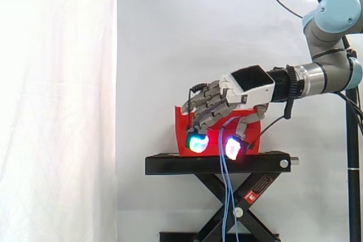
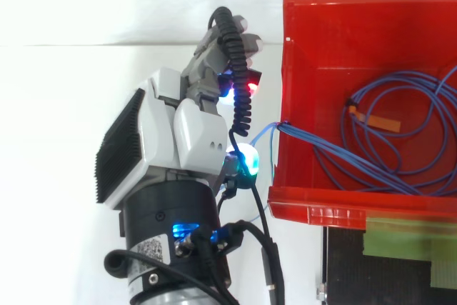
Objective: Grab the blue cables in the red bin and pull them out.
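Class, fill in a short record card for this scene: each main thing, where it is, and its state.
Bin: red bin, on a black stand
Cables: blue cables, coiled in the bin; some strands cross its wall and hang down past the stand
Hand: hand, outside the bin, beside that wall
Hold on cables: none
Backdrop: white curtain

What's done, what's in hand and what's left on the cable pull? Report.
Done: a run of the blue cables is over the red bin's wall and hangs down past the black stand. In hand: the hand, outside the bin, is open beside those strands, not gripping them. Left: most of the coil lies in the bin and needs pulling out.
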Robot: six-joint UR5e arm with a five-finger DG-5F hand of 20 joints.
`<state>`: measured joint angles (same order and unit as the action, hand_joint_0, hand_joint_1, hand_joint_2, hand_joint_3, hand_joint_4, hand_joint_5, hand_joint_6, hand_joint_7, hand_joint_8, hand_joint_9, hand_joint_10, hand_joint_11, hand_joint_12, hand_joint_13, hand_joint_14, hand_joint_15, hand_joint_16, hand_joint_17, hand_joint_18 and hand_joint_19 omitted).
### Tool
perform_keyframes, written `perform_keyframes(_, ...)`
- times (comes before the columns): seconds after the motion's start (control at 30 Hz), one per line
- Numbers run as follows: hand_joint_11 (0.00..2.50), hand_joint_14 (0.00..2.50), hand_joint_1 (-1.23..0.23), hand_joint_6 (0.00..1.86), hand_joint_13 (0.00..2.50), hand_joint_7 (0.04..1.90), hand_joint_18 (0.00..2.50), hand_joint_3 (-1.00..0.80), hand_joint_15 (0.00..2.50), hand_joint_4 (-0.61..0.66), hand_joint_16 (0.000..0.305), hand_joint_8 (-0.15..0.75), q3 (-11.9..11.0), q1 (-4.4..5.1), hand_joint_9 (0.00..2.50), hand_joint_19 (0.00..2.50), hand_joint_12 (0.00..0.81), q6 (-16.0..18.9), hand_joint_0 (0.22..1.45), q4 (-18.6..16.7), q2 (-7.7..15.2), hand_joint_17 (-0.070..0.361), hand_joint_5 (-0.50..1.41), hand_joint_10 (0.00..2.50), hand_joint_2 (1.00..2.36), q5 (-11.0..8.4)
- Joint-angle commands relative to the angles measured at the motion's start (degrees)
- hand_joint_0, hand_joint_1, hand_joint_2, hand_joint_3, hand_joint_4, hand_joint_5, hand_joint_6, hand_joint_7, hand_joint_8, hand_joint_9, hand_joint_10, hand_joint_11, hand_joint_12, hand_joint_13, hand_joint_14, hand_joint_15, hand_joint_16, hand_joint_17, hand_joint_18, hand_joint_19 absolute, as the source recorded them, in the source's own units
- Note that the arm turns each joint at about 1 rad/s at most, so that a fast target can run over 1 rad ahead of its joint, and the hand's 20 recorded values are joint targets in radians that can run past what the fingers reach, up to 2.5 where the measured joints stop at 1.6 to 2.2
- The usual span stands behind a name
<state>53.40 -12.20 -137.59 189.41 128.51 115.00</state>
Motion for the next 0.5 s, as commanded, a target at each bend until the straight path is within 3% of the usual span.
perform_keyframes(0.0,0.67,0.02,-1.02,0.01,0.45,0.76,0.51,-1.0,0.39,0.24,0.054,0.28,0.04,-0.37,0.69,0.65,0.38,0.0,0.77,0.78,-0.01,0.121,0.76,0.02,1.0,0.49)
perform_keyframes(0.47,0.67,0.02,-1.02,0.01,0.47,0.76,0.51,-1.0,0.39,0.25,0.053,0.282,3.11,-0.54,0.7,0.66,0.379,-0.09,0.78,-3.61,-0.01,0.12,0.78,0.02,1.0,0.76)
